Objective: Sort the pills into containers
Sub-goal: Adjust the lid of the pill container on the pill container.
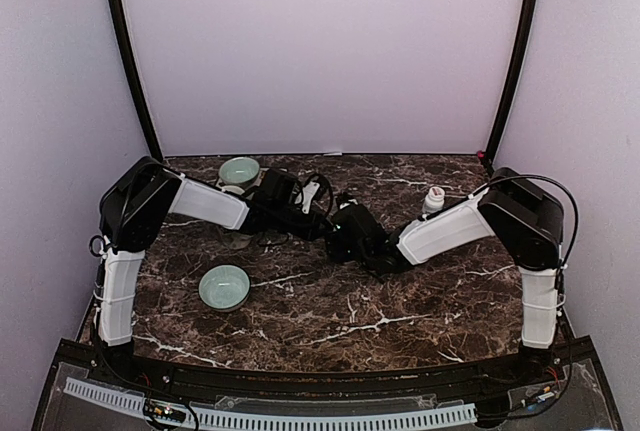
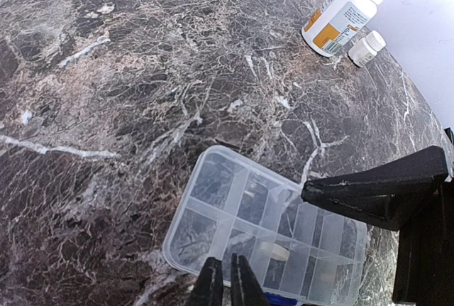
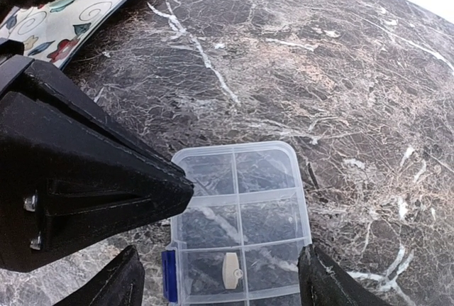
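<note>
Right wrist shows right fingers (image 3: 119,282) spread astride the container (image 3: 245,210) (left fingers (image 2: 210,286) pressed together).

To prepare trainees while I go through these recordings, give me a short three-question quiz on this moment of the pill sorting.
1. True or false: the left hand is shut.
2. The right hand has its fingers: A) clamped on a bottle; B) wide apart, either side of the organiser box; C) out of view.
3. In the right wrist view, what lies in one compartment of the box?
Key: 1 true; 2 B; 3 a pale pill.
</note>
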Motion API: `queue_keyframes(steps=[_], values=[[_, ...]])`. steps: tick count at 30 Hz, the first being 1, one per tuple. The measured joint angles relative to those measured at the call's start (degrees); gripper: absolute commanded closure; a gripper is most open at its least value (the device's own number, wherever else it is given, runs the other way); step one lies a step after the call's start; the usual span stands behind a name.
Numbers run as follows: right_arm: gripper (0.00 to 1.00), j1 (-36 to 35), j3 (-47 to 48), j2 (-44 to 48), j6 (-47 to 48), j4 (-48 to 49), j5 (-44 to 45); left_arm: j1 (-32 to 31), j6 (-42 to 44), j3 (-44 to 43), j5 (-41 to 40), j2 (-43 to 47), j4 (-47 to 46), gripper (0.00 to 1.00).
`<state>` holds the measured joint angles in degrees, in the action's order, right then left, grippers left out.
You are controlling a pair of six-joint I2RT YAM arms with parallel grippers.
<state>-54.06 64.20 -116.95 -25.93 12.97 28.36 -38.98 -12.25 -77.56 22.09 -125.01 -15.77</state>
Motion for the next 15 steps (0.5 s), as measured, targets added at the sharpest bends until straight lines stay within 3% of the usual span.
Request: queue_keyframes(steps=[15], values=[[0.22,2.05,-1.14,-0.63,0.37,-2.36,-1.9,0.0,0.0,0.0,0.07,0.0,0.61,0.94]])
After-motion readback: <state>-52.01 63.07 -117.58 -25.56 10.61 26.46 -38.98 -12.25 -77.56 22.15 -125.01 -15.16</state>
